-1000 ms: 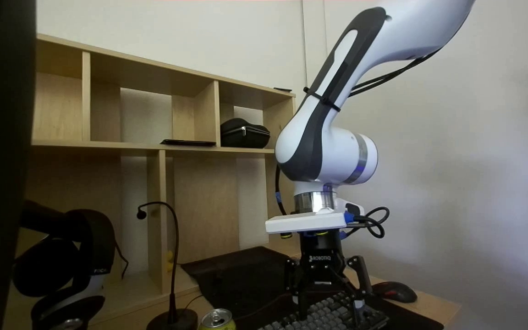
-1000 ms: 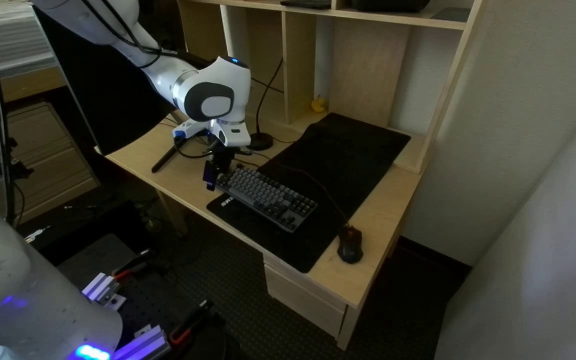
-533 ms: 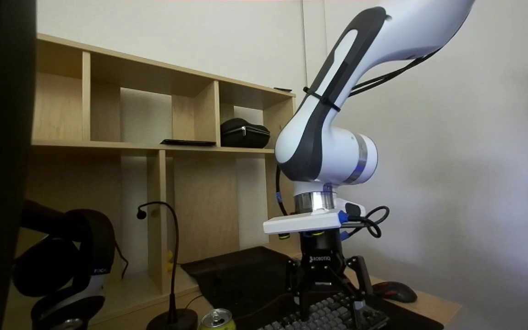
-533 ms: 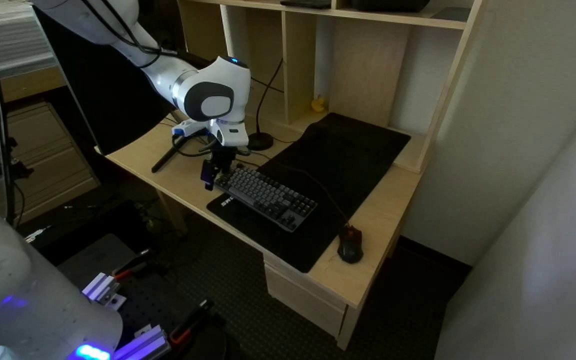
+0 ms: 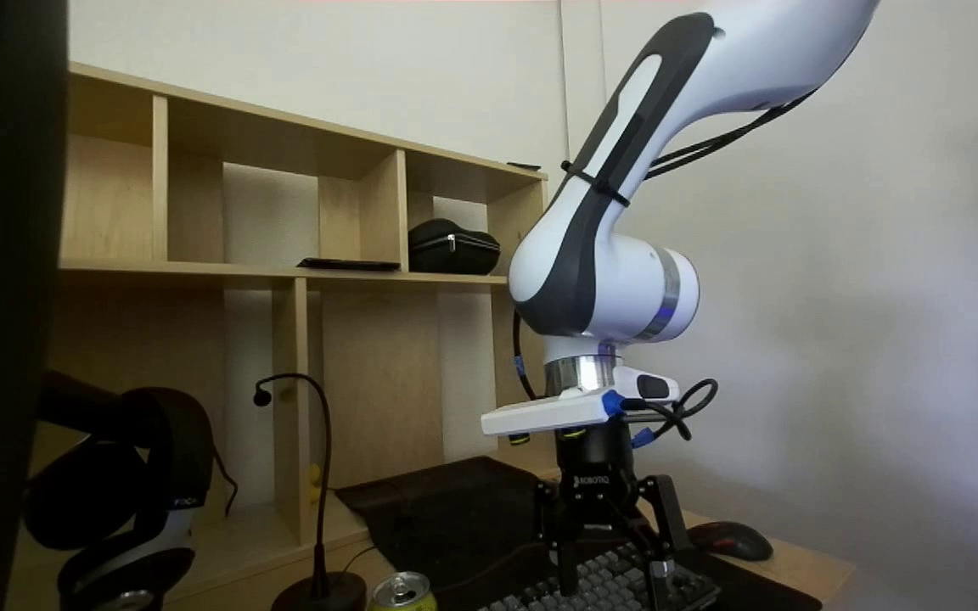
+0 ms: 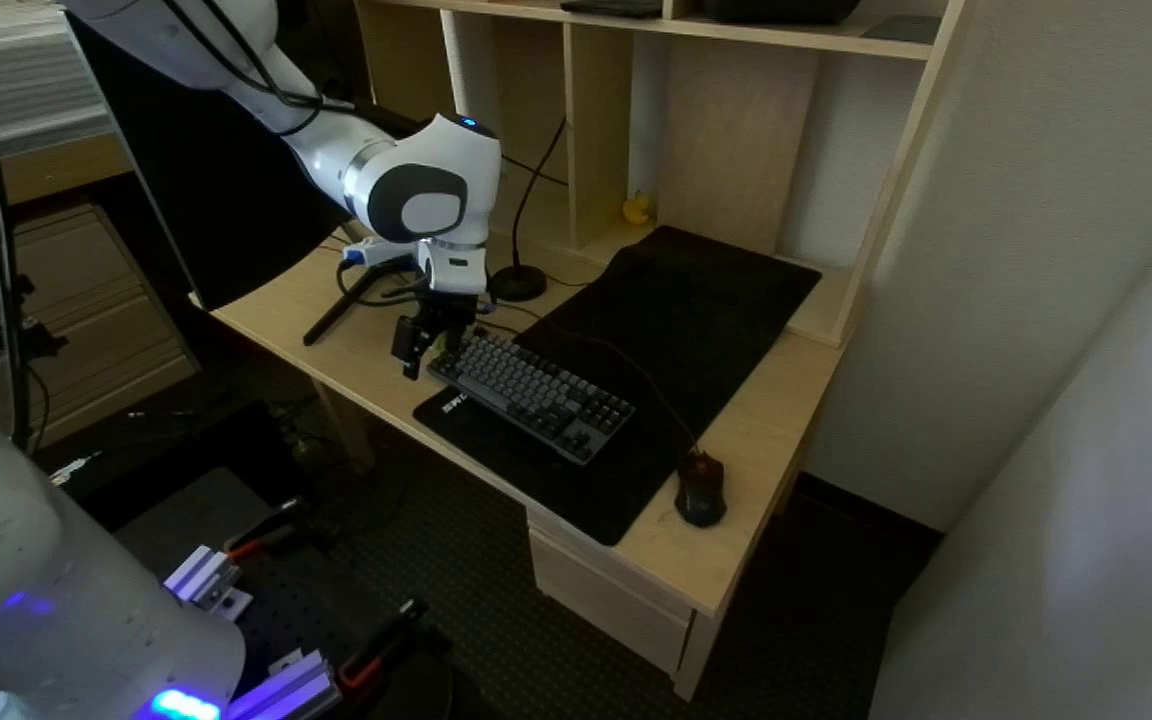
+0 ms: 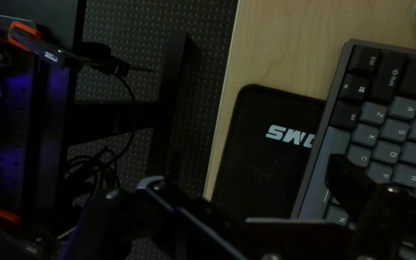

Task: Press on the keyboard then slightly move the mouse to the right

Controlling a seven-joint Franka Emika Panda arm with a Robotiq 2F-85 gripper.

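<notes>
Pale desk (image 6: 776, 410) carries the keyboard (image 6: 536, 390); near its Caps Lock end, wide, empty jaws have just swivelled slightly, probably aligning to press; contact is unclear. Beyond the keyboard's opposite end lies the mouse (image 6: 701, 492), unmoved, so its nudge likely remains.

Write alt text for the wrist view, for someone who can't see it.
Open gripper at the bottom, one dark finger overlapping a grey-and-black keyboard; contact is unclear. The keyboard partly covers a black mat on a wooden desk, with dark floor at picture left.
</notes>
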